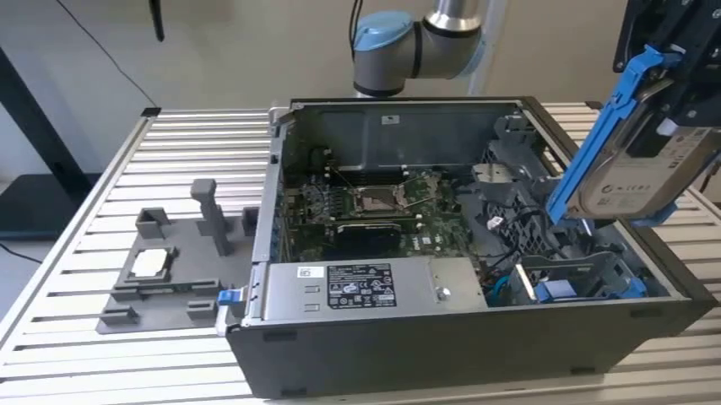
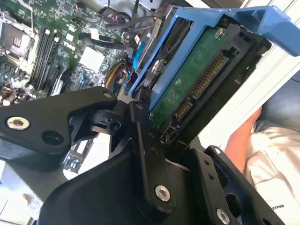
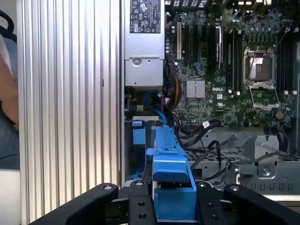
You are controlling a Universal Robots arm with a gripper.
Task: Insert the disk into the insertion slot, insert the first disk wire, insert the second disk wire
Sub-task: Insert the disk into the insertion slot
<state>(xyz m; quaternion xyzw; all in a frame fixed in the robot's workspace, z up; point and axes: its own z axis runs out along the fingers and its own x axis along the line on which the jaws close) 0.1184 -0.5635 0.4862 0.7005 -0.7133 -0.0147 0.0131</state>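
Note:
The disk (image 1: 637,173), silver-grey with a white label in a bright blue carrier, hangs tilted above the open computer case on the exterior view's right. My gripper (image 1: 667,101) is shut on it from above. In the second wrist view the disk's green circuit board and connector (image 2: 194,91) face the camera between the black fingers (image 2: 143,140). In the first wrist view the blue carrier (image 3: 169,173) sits between the fingers. The insertion slot (image 1: 572,277) is the grey metal cage in the case's near right corner, below the disk. Loose black cables (image 1: 498,224) lie beside the cage.
The case (image 1: 451,337) stands on a slatted metal table (image 1: 192,143). Inside it are a motherboard (image 1: 372,202) and a power supply (image 1: 360,287). A grey fixture (image 1: 158,283) holding a small square chip sits on the exterior view's left. A person's arm (image 2: 241,138) is near the table edge.

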